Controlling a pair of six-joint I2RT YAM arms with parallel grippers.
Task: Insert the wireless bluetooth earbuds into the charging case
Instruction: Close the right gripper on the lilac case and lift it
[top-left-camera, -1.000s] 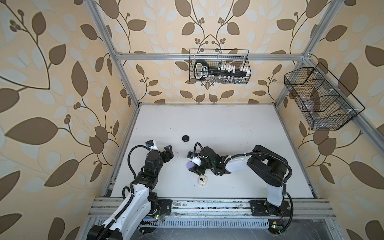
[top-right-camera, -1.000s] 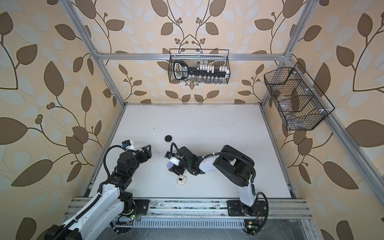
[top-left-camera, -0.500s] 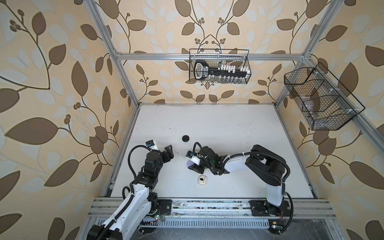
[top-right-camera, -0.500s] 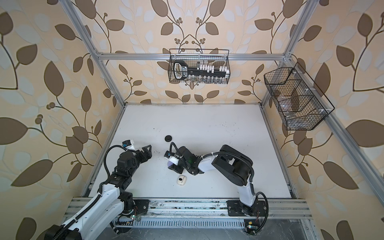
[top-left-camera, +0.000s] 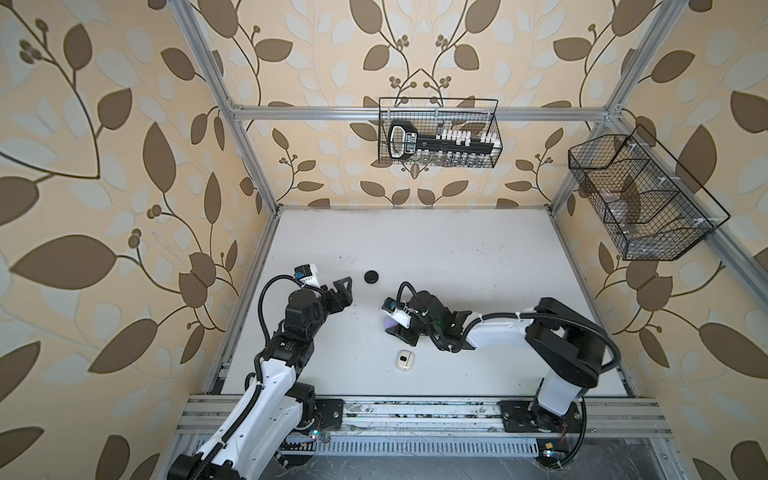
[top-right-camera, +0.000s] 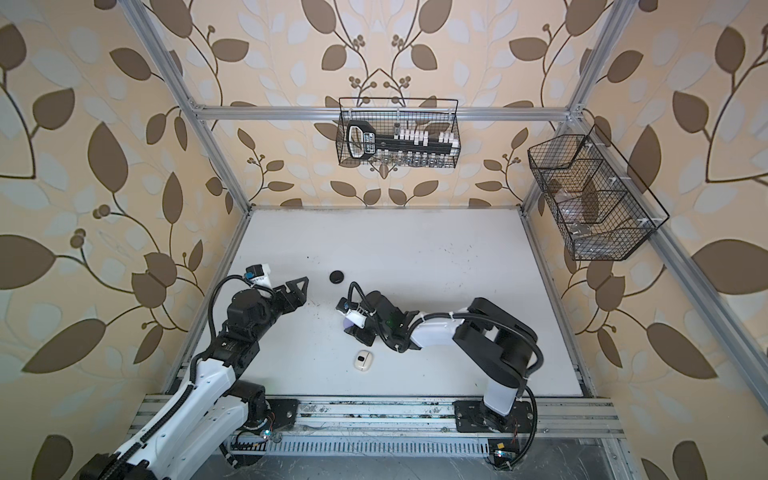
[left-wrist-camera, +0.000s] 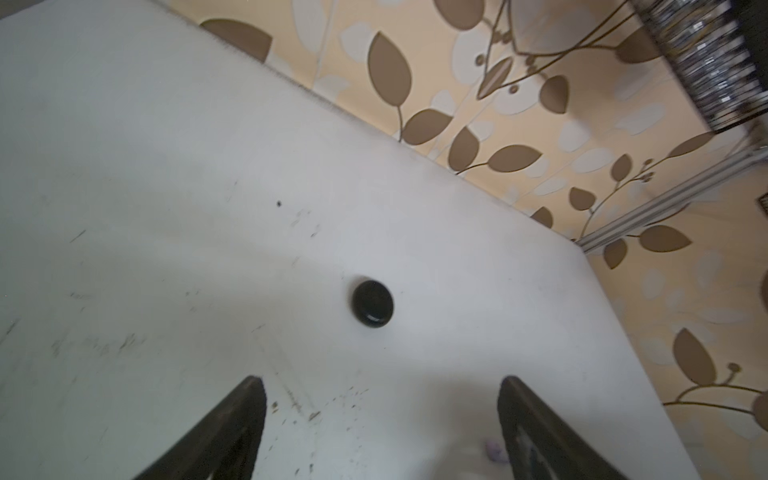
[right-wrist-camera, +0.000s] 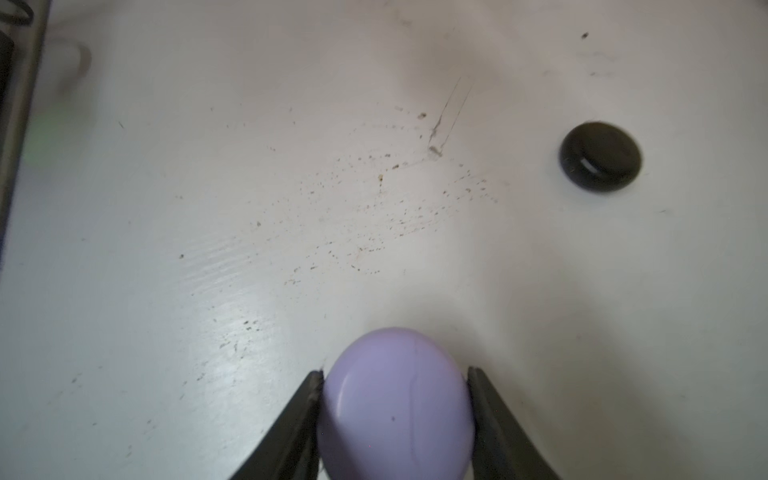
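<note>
When viewed from above, in both top views, finds the right gripper (top-left-camera: 395, 328) in the lower middle of the frame, clamped on the lavender charging case (top-left-camera: 388, 322) and lifting it off the white table (top-left-camera: 457, 257); finds the left gripper (top-left-camera: 348, 294) further left, spread wide and empty, aimed toward the black case (top-left-camera: 371, 276) a little higher; places the cream case (top-left-camera: 405, 360) lower still, near the right gripper yet apart. Through the left wrist view, confirms wide-set fingers (left-wrist-camera: 224, 432) at the bottom edge, with the black case at mid-frame, well clear of both. Through the right wrist view, shows both fingers (right-wrist-camera: 291, 428) touching the lavender case's sides at bottom centre, lid apparently shut, with the black case at upper right. Cannot make out the wireless bluetooth earbuds in any view. Reads as the lifting step: raising a closed case. Calls next for lifting the case further and getting the lid open, probably with the free left gripper.
</note>
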